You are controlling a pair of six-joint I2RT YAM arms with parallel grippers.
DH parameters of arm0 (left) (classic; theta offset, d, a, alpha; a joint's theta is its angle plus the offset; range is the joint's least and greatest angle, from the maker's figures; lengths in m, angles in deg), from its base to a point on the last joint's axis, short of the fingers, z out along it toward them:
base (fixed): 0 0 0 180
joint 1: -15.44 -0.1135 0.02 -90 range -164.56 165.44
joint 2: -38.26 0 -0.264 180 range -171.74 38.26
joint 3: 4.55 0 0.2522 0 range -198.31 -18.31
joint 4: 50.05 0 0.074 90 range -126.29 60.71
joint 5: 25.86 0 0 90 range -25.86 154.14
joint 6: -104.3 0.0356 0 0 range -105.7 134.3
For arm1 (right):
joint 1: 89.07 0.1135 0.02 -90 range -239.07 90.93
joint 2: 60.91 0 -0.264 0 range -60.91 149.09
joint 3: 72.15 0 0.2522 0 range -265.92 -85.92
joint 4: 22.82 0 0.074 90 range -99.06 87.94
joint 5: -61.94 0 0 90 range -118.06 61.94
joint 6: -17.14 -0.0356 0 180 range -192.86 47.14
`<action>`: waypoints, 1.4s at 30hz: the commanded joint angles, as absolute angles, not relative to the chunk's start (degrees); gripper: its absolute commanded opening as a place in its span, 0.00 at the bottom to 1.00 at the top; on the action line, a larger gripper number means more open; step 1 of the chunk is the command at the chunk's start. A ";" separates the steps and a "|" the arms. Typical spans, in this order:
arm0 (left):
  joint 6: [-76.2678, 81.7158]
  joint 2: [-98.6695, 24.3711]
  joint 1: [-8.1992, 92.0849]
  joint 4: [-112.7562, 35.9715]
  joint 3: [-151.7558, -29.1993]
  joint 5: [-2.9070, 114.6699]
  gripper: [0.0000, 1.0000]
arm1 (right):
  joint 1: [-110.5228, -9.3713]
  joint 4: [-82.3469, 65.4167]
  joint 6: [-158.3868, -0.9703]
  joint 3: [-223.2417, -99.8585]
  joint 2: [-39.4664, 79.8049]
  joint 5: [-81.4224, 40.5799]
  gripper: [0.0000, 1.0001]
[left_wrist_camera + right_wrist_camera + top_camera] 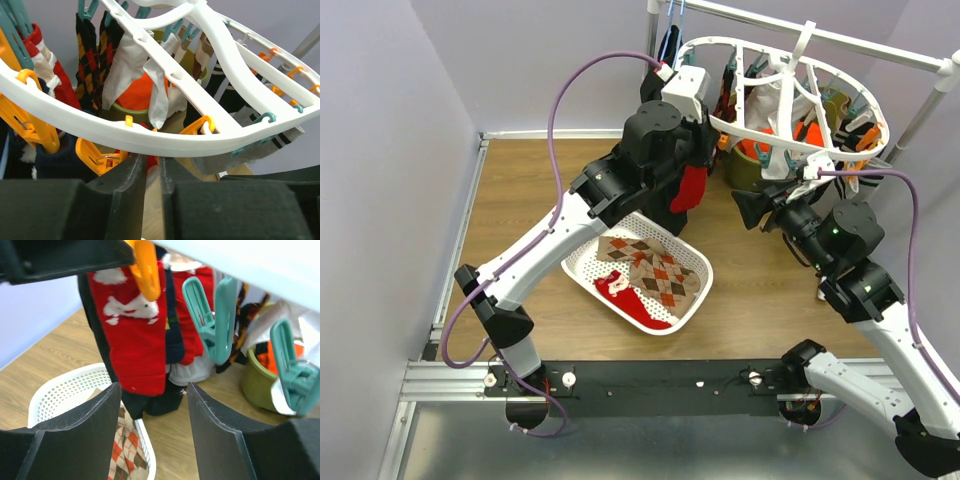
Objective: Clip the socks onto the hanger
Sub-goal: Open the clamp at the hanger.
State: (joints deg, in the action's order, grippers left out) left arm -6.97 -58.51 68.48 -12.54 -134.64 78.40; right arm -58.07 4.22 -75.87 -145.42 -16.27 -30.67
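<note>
My left gripper (152, 167) has its jaws nearly closed, with no sock between them, just under the hanger (165, 137), beside an orange clip (146, 267). The right gripper (154, 390) has its jaws apart, holding nothing. In the basket (582, 272) I count two argyle socks (650, 262) and one loose red sock (638, 305).

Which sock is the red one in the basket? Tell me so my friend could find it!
Find the white holey basket in the middle of the wooden table. Inside, along its near edge, lies the red sock with white trim. Its neighbours are brown-and-orange diamond-patterned socks; it alone is plain red.
</note>
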 commanded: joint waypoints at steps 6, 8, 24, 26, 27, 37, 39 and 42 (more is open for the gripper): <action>-7.32 -56.05 63.78 -15.11 -131.96 69.95 0.19 | -58.40 -7.73 -76.64 -145.07 -11.61 -26.57 0.64; -7.05 -55.70 63.61 -15.28 -131.69 68.98 0.19 | -58.40 -11.60 -76.73 -144.45 -10.29 -27.01 0.65; -7.76 -52.80 61.67 -15.28 -129.49 64.41 0.13 | -58.40 -30.67 -75.94 -141.82 -1.94 -30.35 0.66; -7.76 -52.71 61.59 -15.28 -129.23 64.49 0.13 | -58.40 -31.82 -75.50 -141.72 -1.68 -29.04 0.67; -7.76 -52.62 61.50 -15.20 -129.31 64.41 0.13 | -58.40 -31.74 -75.33 -141.90 -1.50 -28.59 0.67; -8.63 -52.36 61.41 -15.19 -128.96 61.24 0.13 | -58.40 -32.43 -77.08 -143.92 1.05 -23.58 0.68; -9.07 -52.18 61.32 -15.37 -128.88 61.07 0.13 | -58.40 -32.62 -77.69 -144.01 1.49 -23.49 0.67; -9.43 -51.66 61.32 -15.63 -128.44 60.63 0.14 | -58.40 -33.32 -78.40 -144.01 1.75 -23.32 0.64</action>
